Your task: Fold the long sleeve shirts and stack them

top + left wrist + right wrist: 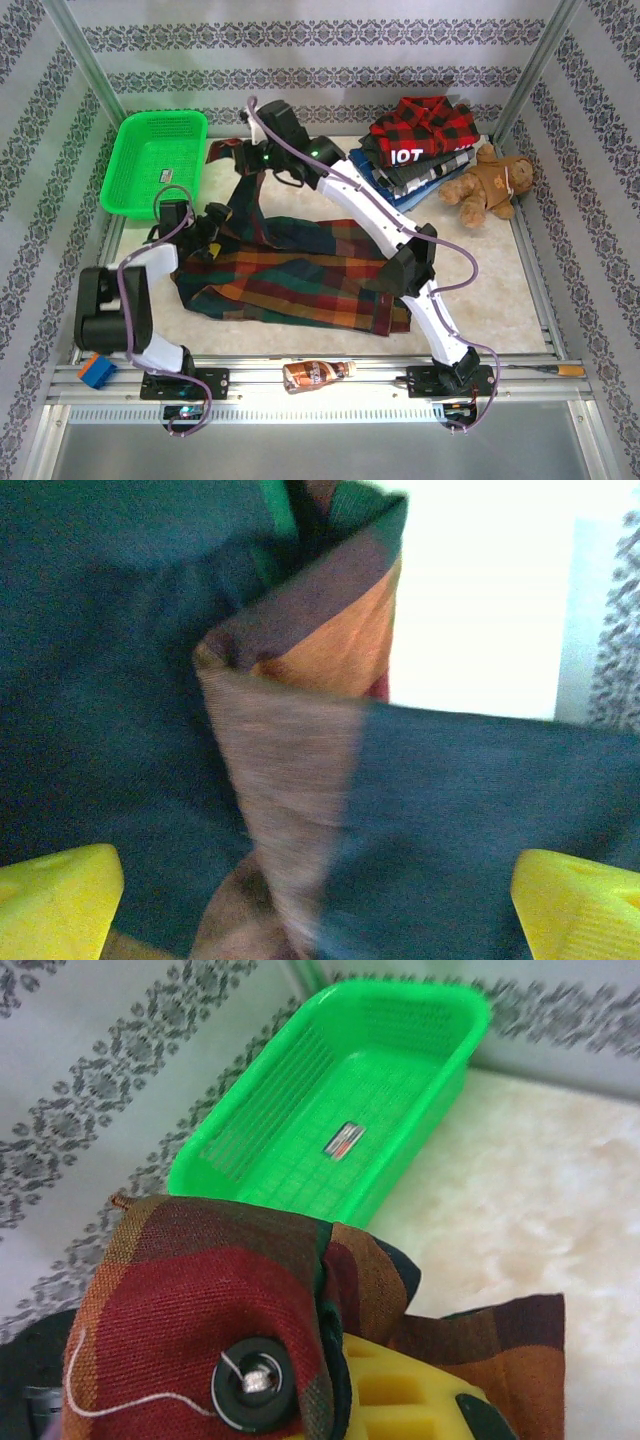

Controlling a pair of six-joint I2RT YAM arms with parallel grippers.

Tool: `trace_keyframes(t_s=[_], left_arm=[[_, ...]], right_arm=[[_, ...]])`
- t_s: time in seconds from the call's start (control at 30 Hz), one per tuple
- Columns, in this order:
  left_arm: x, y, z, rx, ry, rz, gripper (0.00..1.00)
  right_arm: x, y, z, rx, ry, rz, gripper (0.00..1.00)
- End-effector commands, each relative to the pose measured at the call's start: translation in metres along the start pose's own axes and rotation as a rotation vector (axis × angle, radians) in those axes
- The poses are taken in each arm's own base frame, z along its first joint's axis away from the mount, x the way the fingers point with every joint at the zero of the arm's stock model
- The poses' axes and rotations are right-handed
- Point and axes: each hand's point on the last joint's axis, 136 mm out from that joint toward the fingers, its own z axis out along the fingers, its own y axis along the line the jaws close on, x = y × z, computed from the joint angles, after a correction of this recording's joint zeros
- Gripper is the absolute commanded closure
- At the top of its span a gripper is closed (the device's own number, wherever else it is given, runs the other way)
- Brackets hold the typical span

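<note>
The big plaid shirt (290, 275) is lying spread across the middle of the table (500, 290), with one sleeve being held up off the cloth toward the far left; the right hand (252, 158) is pinching that sleeve with its fingers closed tight, and from the wrist a yellow finger (400, 1395) is showing beneath the red plaid cuff and its dark button (252, 1382); the left hand (205, 225) is hanging over the shirt's left edge with its yellow fingertips (55, 900) spread wide and gripping nothing, a cloth fold bunching up between them; a green basket (155, 160) is sitting just beyond the raised sleeve, its small sticker (344, 1140) too tiny to read; a stack of folded shirts (425, 145) is resting at the far right, white letters (407, 155) reading roughly "IOT" on a dark one; a teddy bear (490, 185) is lying beside the stack; a brown bottle (315, 375) and a blue block (97, 372) are lying along the near rail.
</note>
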Motion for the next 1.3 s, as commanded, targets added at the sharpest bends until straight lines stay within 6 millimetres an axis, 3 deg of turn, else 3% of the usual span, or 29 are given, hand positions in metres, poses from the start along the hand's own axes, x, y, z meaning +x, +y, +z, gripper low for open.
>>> trace_keyframes(t_s=[0.0,0.23,0.3,0.37,0.6,0.77,0.87,1.07,1.13,1.23,1.27], left_arm=[[-0.013,0.009,-0.038,-0.096,-0.121,-0.044,0.00],[-0.045,0.013,-0.112,-0.218,-0.366,0.046,0.00],[-0.054,0.007,-0.124,-0.247,-0.406,0.096,0.00],[-0.058,-0.004,-0.124,-0.217,-0.415,0.128,0.00],[-0.049,-0.029,-0.090,-0.115,-0.331,0.200,0.00],[-0.001,-0.046,-0.037,-0.068,-0.097,0.283,0.00],[0.020,-0.044,-0.022,-0.079,-0.044,0.308,0.00],[0.029,-0.048,-0.011,-0.059,-0.006,0.301,0.00],[0.034,-0.052,-0.003,-0.046,0.021,0.298,0.00],[0.050,-0.053,0.015,-0.038,0.074,0.306,0.00],[0.057,-0.052,0.023,-0.037,0.097,0.307,0.00]], right_arm=[[0.021,0.023,0.001,-0.034,0.052,0.100,1.00],[0.067,0.035,0.006,-0.006,0.079,0.281,1.00],[0.072,0.033,0.001,-0.001,0.035,0.360,1.00],[0.073,0.021,-0.009,0.025,-0.031,0.428,1.00],[0.095,-0.024,-0.043,0.106,-0.151,0.542,0.99],[0.106,-0.057,-0.061,0.169,-0.258,0.566,0.94],[0.119,-0.075,-0.070,0.209,-0.291,0.570,0.89],[0.165,-0.108,-0.092,0.265,-0.369,0.699,0.77],[0.185,-0.122,-0.100,0.321,-0.370,0.744,0.68],[0.216,-0.141,-0.110,0.405,-0.361,0.823,0.67],[0.227,-0.147,-0.115,0.429,-0.361,0.848,0.62]])
